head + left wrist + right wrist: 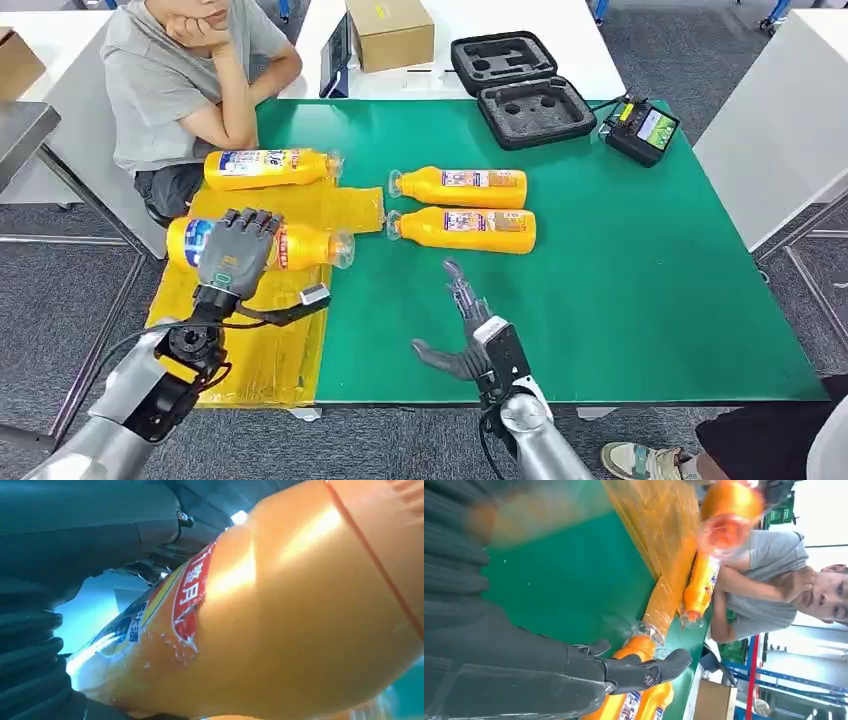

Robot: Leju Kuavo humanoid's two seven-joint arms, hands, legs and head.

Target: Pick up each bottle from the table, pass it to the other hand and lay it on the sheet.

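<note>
My left hand (236, 253) grips an orange bottle (305, 247) from above, over the yellow sheet (270, 350) at the table's left; the bottle lies sideways with its cap to the right. Up close, the bottle (280, 615) presses against the dark fingers (100, 525). A second orange bottle (268, 167) lies at the sheet's far end. Two more orange bottles (462, 186) (466, 228) lie side by side on the green mat (620, 270), caps toward the sheet. My right hand (470, 335) hovers open over the mat near the front edge, fingers (644, 672) spread, holding nothing.
A person in a grey shirt (180, 70) sits at the table's far left corner, arm close to the far bottle. A black foam case (520, 85), a cardboard box (392, 32) and a small device (642, 128) stand at the back. White tables flank both sides.
</note>
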